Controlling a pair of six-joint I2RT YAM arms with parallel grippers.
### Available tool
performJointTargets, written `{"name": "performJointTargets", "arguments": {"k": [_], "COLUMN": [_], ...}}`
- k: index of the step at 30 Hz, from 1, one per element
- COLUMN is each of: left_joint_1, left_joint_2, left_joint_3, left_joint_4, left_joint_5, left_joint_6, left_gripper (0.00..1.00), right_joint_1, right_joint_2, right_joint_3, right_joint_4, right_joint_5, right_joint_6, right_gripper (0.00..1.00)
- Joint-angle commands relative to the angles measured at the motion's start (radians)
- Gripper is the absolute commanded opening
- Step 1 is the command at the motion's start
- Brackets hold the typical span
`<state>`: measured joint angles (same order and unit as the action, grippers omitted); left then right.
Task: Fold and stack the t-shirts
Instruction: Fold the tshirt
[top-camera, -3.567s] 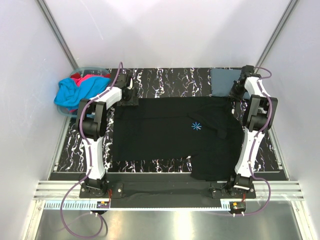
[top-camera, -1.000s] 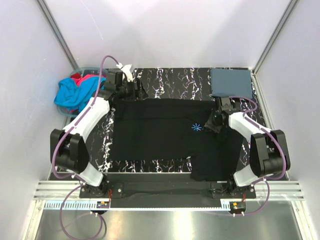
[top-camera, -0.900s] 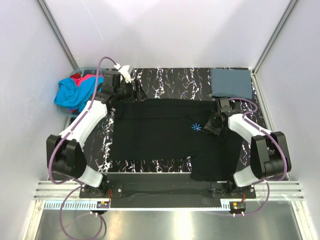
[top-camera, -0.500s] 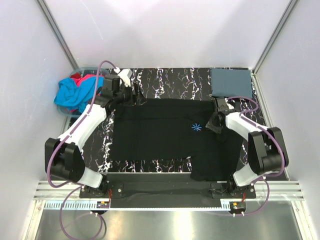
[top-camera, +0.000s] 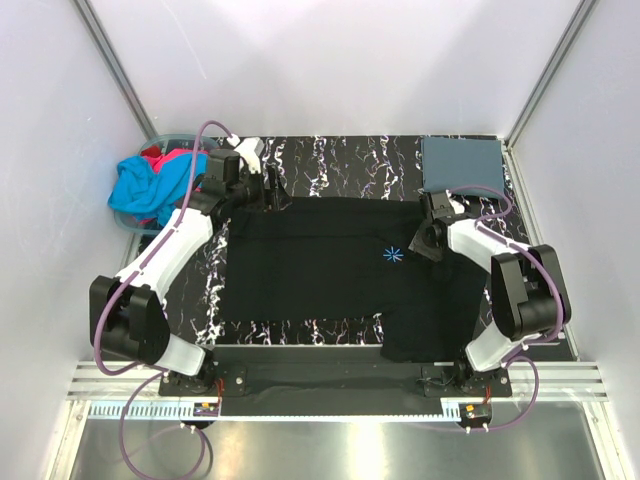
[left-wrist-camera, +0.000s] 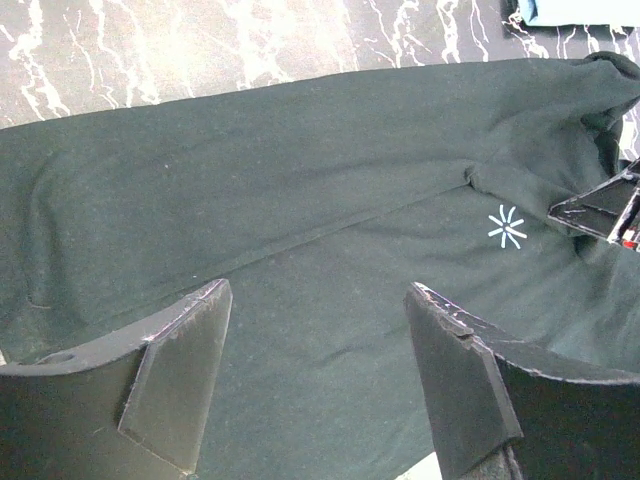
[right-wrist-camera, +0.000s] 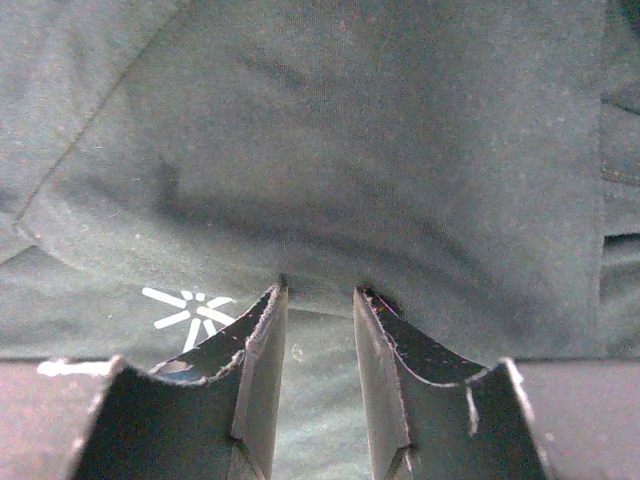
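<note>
A black t-shirt (top-camera: 320, 270) with a light-blue starburst print (top-camera: 391, 254) lies spread flat on the marbled table. My left gripper (top-camera: 268, 195) hovers wide open over its far left edge, nothing between the fingers (left-wrist-camera: 180, 360). My right gripper (top-camera: 425, 243) sits low on the shirt just right of the print. In the right wrist view its jaws (right-wrist-camera: 318, 292) stand partly open, the tips touching a raised fold of black cloth (right-wrist-camera: 400, 150). A slate blue-grey t-shirt (top-camera: 462, 165) lies folded at the far right corner. Cyan (top-camera: 145, 185) and red (top-camera: 165, 156) t-shirts are bunched at the far left.
The cyan and red shirts sit in a pale plastic tub (top-camera: 178, 133) off the table's far left corner. White walls with metal posts close in on three sides. The black shirt's lower right part hangs toward the near table edge (top-camera: 300, 350).
My right gripper's jaws have widened at the fold by the starburst. The left gripper has stayed over the shirt's far left edge, still wide open.
</note>
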<state>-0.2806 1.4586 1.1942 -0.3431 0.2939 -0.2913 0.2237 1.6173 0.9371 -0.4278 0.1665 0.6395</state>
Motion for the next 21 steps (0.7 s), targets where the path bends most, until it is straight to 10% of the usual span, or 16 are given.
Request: {"name": "performJointTargets", "arguments": {"k": [1, 6, 10, 21], "left_joint_1": [0.000, 0.000, 0.000, 0.001], "left_joint_2": [-0.011, -0.009, -0.014, 0.046], "left_joint_3": [-0.001, -0.001, -0.004, 0.021], "left_joint_4": [0.042, 0.042, 0.038, 0.012], "left_joint_5": [-0.024, -0.033, -0.047, -0.049], "left_joint_6": [0.015, 0.018, 0.024, 0.030], "left_gripper": [0.76, 0.76, 0.76, 0.76], "right_joint_1": [0.011, 0.014, 0.014, 0.014], "right_joint_2": [0.041, 0.093, 0.090, -0.068], "right_joint_3": [0.034, 0.046, 0.071, 0.180], "right_joint_4": [0.031, 0.029, -0.006, -0.203], "right_joint_5": [0.028, 0.030, 0.034, -0.059], "right_joint_6": [-0.024, -0.023, -0.038, -0.063], "right_gripper": [0.41, 0.34, 0.00, 0.00]}}
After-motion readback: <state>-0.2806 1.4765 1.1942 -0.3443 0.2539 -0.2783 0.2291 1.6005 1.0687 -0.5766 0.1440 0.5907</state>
